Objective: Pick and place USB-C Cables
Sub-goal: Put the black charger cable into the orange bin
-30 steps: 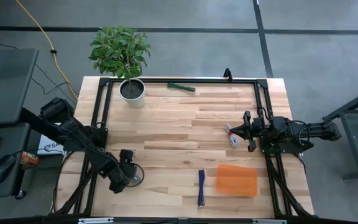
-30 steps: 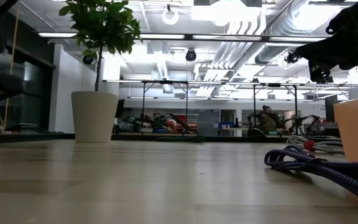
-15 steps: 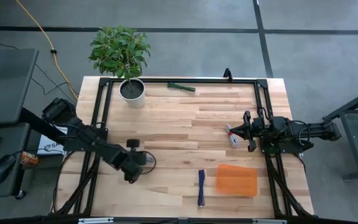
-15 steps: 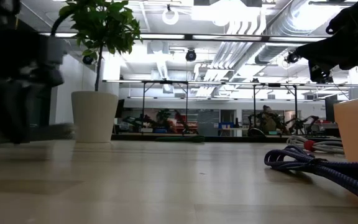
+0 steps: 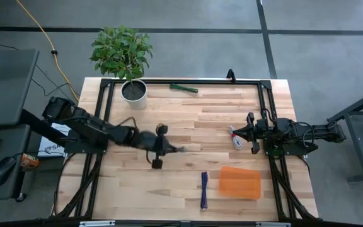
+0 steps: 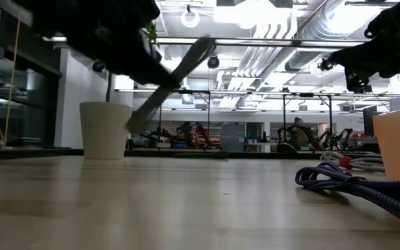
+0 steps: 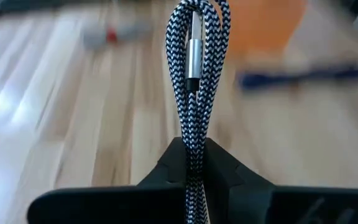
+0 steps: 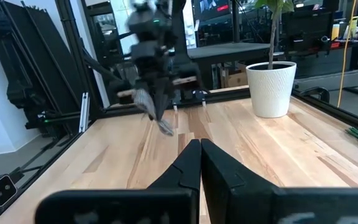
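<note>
Mid-table, left gripper clamped tight on silvery grey cable, right gripper closed, empty

Both hands closed

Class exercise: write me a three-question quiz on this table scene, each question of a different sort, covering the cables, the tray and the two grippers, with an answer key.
1. True or false: the left gripper holds the silvery grey cable.
2. Which cable lies nearest the orange tray? A green, B dark blue, C white and red.
3. Fill in: the green cable lies at the table's far edge, to the right of the ____.

Key
1. True: its fingers are shut on it, above the table's middle.
2. B: the dark blue cable lies just left of the tray. The white and red cable lies by the shut, empty right gripper.
3. Potted plant.
</note>
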